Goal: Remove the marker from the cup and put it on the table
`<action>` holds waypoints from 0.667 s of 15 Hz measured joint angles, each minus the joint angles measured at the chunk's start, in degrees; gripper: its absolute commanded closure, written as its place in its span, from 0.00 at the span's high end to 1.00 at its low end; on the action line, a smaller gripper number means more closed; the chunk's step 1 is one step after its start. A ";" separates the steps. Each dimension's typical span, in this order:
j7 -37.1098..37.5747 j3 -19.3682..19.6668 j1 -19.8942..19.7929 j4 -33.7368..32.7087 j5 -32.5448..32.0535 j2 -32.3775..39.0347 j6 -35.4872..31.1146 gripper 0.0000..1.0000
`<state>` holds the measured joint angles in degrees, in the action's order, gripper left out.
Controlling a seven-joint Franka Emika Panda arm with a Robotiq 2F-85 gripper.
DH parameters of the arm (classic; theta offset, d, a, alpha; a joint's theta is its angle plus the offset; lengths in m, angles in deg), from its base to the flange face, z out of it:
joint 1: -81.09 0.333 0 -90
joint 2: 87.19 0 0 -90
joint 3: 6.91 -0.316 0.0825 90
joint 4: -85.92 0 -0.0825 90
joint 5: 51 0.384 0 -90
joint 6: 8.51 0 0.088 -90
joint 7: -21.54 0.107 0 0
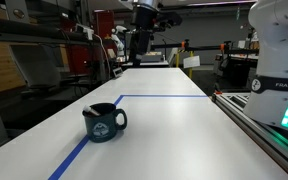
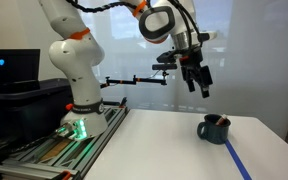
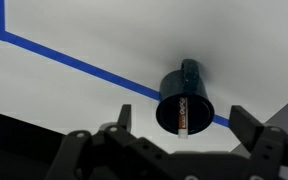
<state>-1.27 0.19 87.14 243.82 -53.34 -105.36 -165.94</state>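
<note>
Claw (image 2: 199,86) released, empty, hanging high and well apart from cup (image 3: 189,78); likely staged there so the wrist view looks into it. Marker (image 3: 185,113) rests inside cup, leaning on wall. Cup stands on table (image 1: 174,125) beside blue tape (image 1: 134,97).

Dark green cup (image 1: 105,122), orange-red marker (image 3: 186,115), white table (image 1: 164,120) with blue tape (image 1: 162,97).

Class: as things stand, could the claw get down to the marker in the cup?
Probably yes. The claw hangs open, high and apart from the cup, and the wrist view shows the marker in the cup's uncovered mouth with nothing between.
</note>
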 measured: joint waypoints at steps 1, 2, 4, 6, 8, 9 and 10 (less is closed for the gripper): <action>-3.42 1.31 2.18 -0.13 2.75 1.54 -1.12 1.00; -6.79 2.53 4.44 -0.35 5.72 2.82 -1.67 1.00; -10.81 3.59 6.95 -0.93 9.55 4.74 -1.80 1.00; -12.79 3.66 7.34 -1.62 11.78 6.00 -1.80 1.00; -12.25 3.45 6.60 -2.50 12.06 7.18 -2.45 1.00; -12.09 3.40 6.26 -3.11 12.34 7.86 -2.82 1.00; -12.09 3.39 6.06 -3.78 12.80 8.60 -3.01 1.00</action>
<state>-13.36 3.57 93.21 240.05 -40.54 -96.77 -168.95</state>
